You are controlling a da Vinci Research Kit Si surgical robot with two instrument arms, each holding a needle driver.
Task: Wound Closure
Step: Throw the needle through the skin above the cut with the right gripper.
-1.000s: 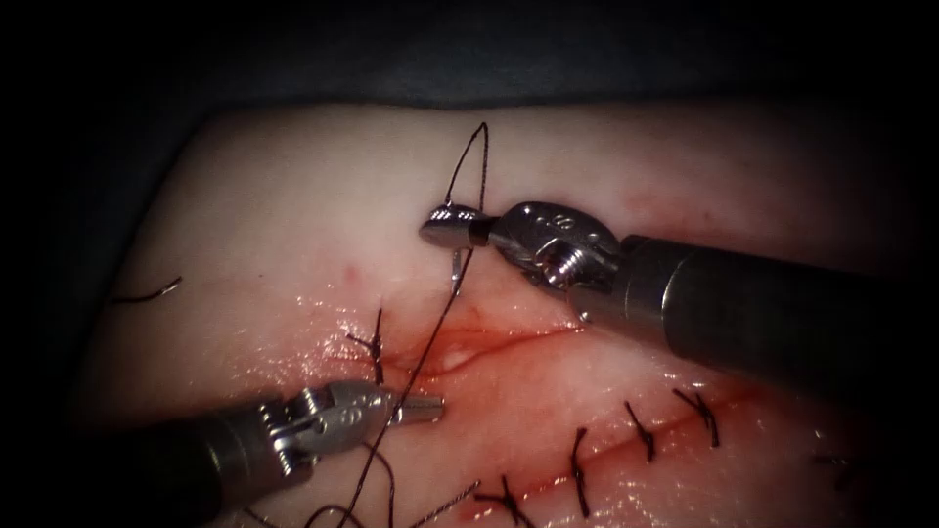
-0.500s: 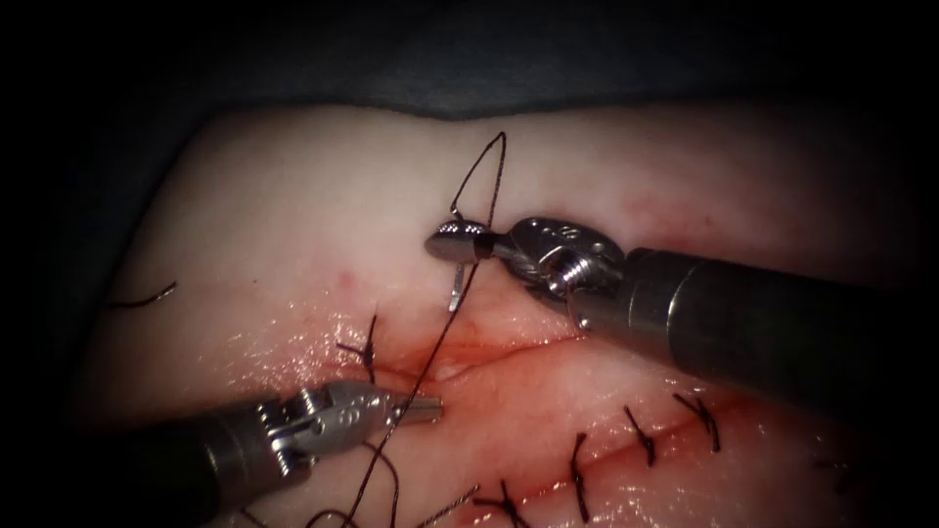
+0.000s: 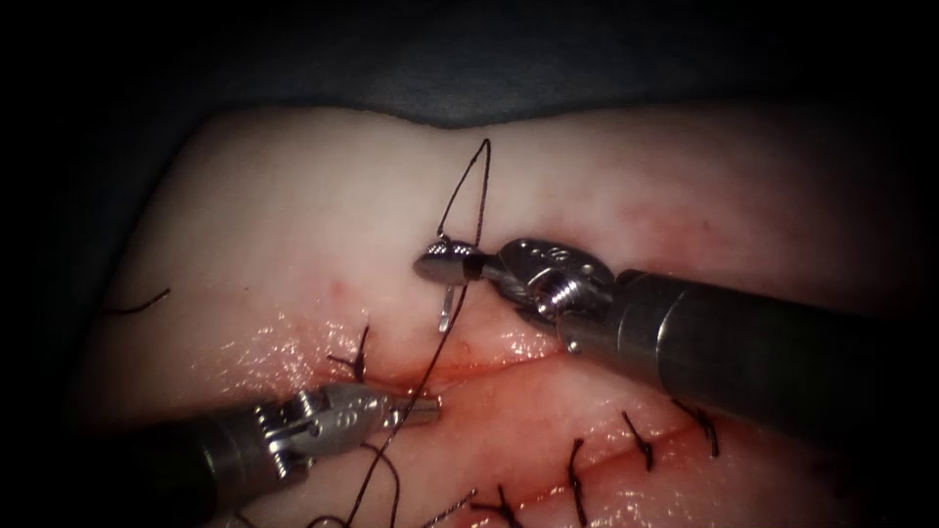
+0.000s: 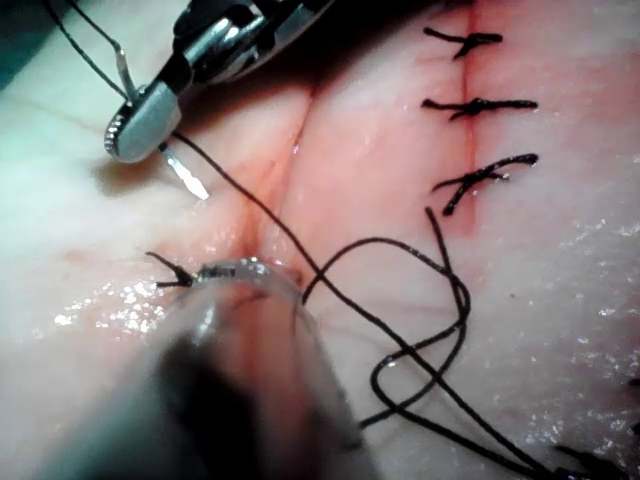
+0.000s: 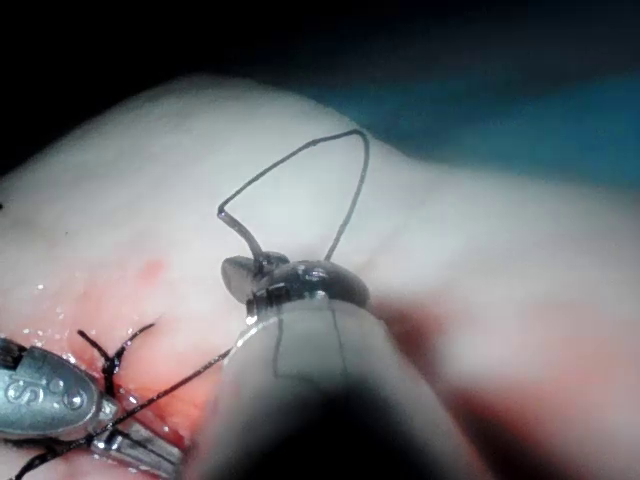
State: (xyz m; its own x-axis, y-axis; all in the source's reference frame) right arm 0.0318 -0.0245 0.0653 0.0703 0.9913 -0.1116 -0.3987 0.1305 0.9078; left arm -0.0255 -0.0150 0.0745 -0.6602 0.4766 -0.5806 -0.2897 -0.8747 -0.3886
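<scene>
Right arm's steel needle driver clamping curved silver needle near its swaged end, on far side of cut; needle hanging free above tissue, tip pointing down, not in tissue. Dark thread arching in loop beyond jaws, then running down across red, wet cut toward left tool. Left arm's steel needle driver lying at near edge of cut with jaws closed, thread crossing at tip; grasp cannot be told. Pale pork tissue bearing dark knotted stitches on second cut at near right.
</scene>
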